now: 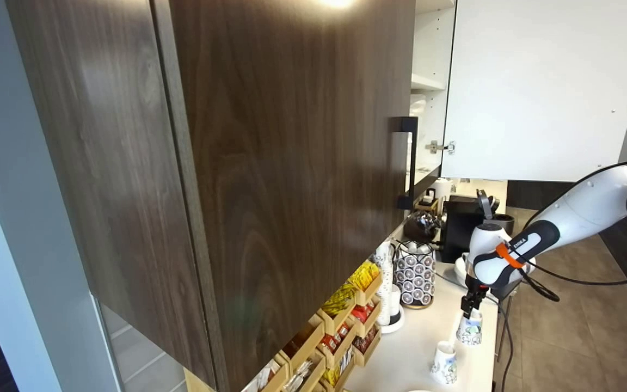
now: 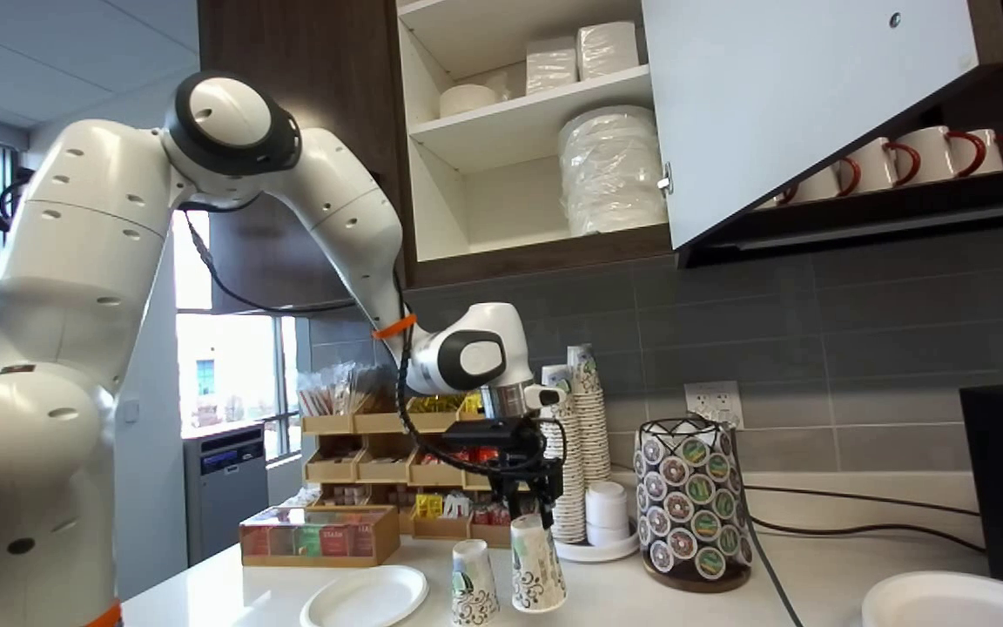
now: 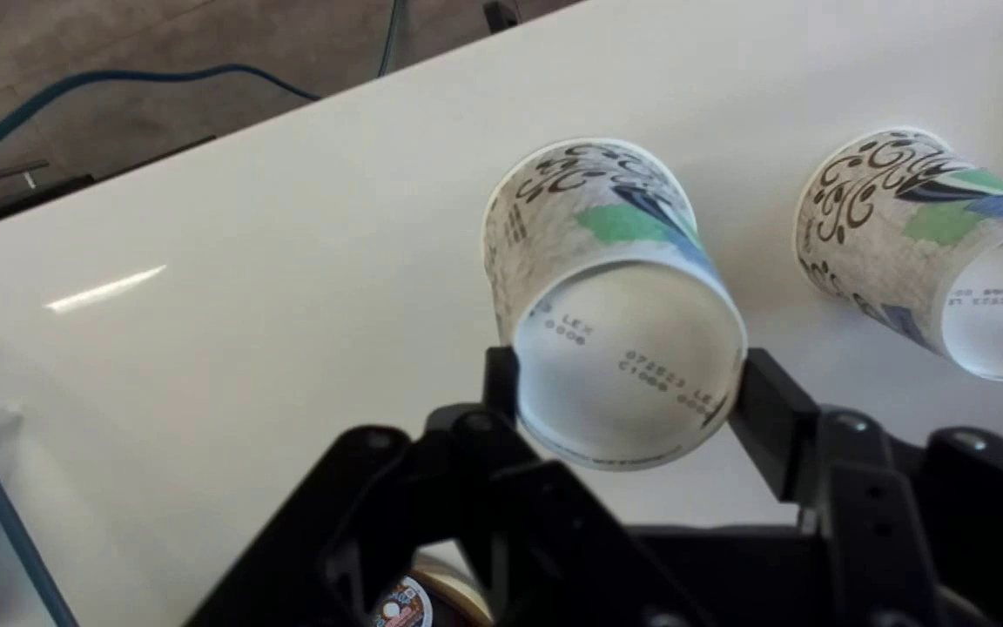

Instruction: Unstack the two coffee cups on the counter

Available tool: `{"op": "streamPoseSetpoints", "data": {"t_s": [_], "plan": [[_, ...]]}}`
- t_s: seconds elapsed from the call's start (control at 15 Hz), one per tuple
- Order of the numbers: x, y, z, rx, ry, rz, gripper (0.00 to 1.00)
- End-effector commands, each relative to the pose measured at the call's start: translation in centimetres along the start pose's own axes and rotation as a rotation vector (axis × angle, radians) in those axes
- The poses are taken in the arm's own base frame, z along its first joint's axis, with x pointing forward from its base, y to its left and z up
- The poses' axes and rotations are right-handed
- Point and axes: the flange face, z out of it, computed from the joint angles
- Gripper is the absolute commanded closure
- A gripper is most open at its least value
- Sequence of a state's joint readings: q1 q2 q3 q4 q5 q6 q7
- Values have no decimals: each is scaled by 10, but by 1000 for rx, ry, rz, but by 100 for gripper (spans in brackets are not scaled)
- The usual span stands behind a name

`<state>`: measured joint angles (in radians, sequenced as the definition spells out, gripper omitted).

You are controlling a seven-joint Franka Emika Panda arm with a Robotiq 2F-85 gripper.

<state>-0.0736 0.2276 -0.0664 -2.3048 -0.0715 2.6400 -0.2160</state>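
Robot arm [image 2: 75,252] filled the left of an exterior view, and past it came a wooden box [image 2: 387,535] of coloured packets, then a white plate [image 2: 366,601] on the pale counter [image 2: 232,599]. Next stood 1 of the 2 coffee cups [image 2: 474,583], mouth down on the counter. Just beside it, apart, was cup number 2 [image 2: 539,570], also upside down, its base pinched by the gripper [image 3: 628,392], with 1 black pad [image 3: 776,427] on either side in the wrist view. Farther right rose tall cup stacks [image 2: 590,427], a canister of pods [image 2: 684,582] and a 2nd plate [image 2: 954,601] at the very edge
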Motion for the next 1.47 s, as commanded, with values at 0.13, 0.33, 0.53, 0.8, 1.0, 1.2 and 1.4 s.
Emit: {"op": "streamPoseSetpoints", "data": {"t_s": [0.13,0.33,0.53,0.8,1.0,1.2,1.4], "plan": [[26,-1,33,25,47,-136,62],[30,-4,47,44,47,-182,62],[28,-3,56,62,37,-202,62],[27,1,53,57,40,-213,0],[27,1,37,42,61,-213,0],[24,-3,9,58,64,-205,0],[14,-17,-19,88,60,-210,0]]}}
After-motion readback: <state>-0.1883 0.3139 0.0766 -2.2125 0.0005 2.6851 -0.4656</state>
